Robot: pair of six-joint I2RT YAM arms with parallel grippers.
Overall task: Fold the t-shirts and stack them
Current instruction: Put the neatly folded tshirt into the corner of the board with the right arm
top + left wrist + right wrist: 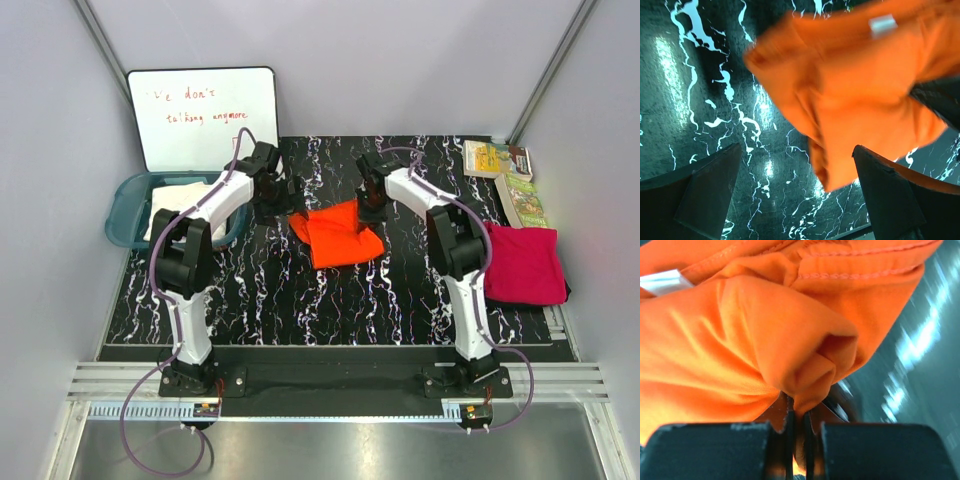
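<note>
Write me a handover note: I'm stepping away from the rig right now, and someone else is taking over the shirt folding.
The right tool is shut on a bunched fold of the orange t-shirt. The left tool is open at that shirt's left edge, holding nothing.
The orange t-shirt lies mid-table, partly folded. The magenta t-shirt looks folded, at the right edge. The cream t-shirt is in the teal tub.
Left to do: finish orange, fold cream, stack all three.
</note>
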